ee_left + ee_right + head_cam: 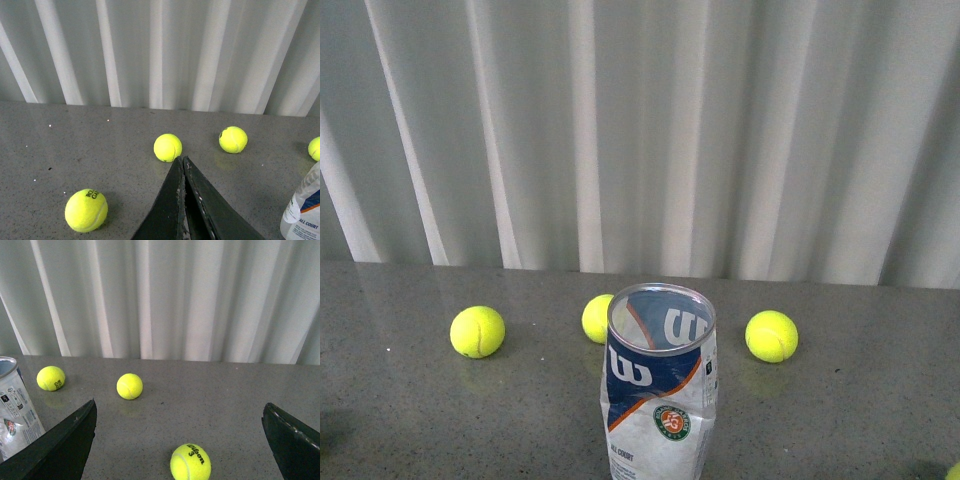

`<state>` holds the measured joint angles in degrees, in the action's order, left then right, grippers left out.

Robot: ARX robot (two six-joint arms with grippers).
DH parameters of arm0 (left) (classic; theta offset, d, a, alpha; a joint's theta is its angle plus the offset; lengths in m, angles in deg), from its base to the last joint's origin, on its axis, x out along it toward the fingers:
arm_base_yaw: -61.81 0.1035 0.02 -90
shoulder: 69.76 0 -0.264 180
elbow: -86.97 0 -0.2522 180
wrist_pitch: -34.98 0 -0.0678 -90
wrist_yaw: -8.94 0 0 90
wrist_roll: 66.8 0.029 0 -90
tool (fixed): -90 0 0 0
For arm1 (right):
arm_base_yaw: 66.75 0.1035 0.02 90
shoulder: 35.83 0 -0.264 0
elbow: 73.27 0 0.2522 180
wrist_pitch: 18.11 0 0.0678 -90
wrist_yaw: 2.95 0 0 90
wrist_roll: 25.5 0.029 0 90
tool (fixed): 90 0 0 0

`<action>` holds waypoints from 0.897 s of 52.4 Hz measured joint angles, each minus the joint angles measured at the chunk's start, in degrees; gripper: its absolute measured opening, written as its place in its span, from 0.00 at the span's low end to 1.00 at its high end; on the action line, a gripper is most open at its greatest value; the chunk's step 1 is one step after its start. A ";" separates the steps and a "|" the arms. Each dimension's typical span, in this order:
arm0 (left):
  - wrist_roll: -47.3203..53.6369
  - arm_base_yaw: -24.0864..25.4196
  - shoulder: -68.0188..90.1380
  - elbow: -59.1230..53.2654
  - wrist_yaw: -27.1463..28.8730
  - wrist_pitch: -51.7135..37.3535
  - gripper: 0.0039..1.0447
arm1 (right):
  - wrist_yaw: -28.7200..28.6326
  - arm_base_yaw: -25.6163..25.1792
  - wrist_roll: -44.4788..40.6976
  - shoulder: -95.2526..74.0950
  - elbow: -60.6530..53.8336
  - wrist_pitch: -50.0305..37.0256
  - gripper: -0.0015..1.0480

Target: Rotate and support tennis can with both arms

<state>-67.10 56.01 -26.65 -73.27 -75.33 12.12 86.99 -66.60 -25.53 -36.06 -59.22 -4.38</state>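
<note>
The tennis can (660, 390) stands upright on the grey table near the front middle, its open metal rim up and its Wilson label and round emblem facing me. Neither arm shows in the front view. In the left wrist view my left gripper (182, 162) is shut and empty, its black jaws pressed together, and the can (303, 207) stands off to one side, apart from it. In the right wrist view my right gripper (180, 422) is open wide and empty, and the can (17, 407) stands just beyond one finger (65, 440).
Three yellow-green tennis balls lie behind the can: left (477, 331), middle (599, 318), right (771, 336). Another ball (190, 461) lies on the table between the right gripper's jaws, and one (86, 210) lies near the left gripper. A white curtain hangs behind the table.
</note>
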 joint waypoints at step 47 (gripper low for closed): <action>0.04 5.68 -24.09 -4.61 -5.75 17.42 0.03 | 0.00 0.00 0.00 0.00 0.00 0.00 0.93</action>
<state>-67.05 61.69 -50.73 -77.88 -81.07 29.54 86.99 -66.60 -25.53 -36.06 -59.22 -4.38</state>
